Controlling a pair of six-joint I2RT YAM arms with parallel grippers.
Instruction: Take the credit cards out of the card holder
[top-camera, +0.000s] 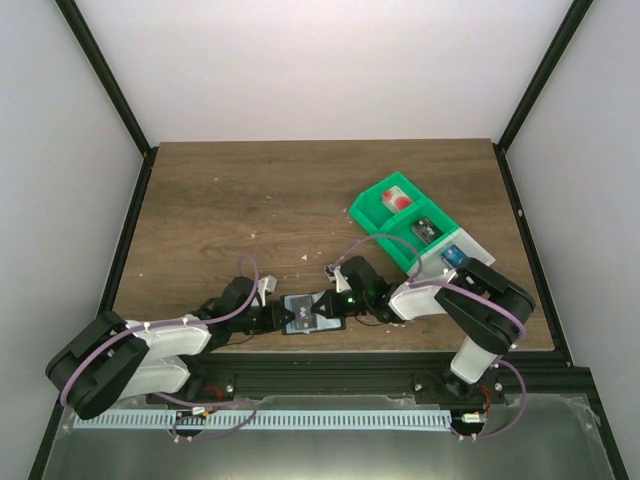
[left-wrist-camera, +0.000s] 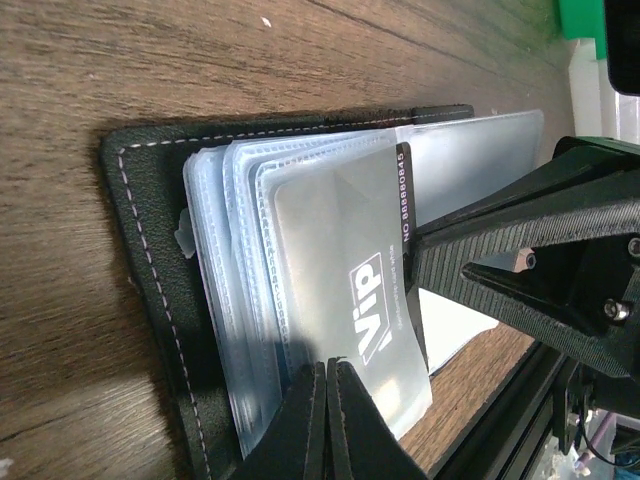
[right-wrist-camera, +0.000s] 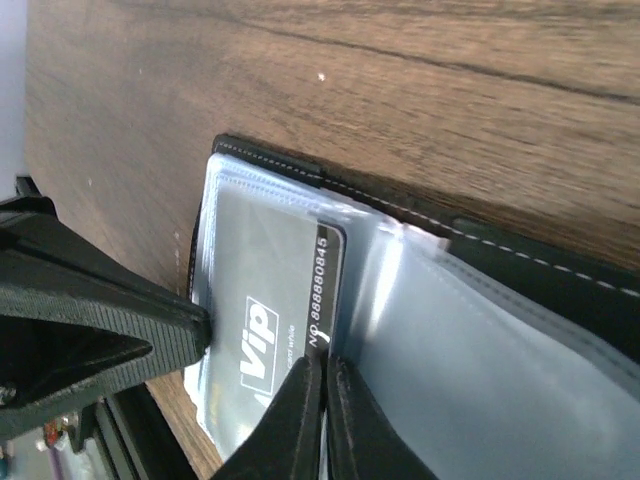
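The black card holder (top-camera: 310, 316) lies open near the table's front edge, between both grippers, its clear sleeves (left-wrist-camera: 235, 270) fanned out. A dark credit card (left-wrist-camera: 372, 290) printed "VIP" sits in the top sleeve, and its numbered end (right-wrist-camera: 322, 290) pokes out. My right gripper (right-wrist-camera: 325, 368) is shut on that exposed end. Seen from the left wrist, its tip (left-wrist-camera: 418, 245) meets the card's edge. My left gripper (left-wrist-camera: 327, 378) is shut, with its tip resting on the sleeve's opposite edge (right-wrist-camera: 203, 325). Other credit cards lie in the trays.
A green tray (top-camera: 372, 222) at the right holds a white card with a red blotch (top-camera: 397, 199) and a dark card (top-camera: 426, 229). A clear-white tray (top-camera: 470, 245) beside it holds a blue card (top-camera: 455, 255). The table's front edge runs just in front of the holder.
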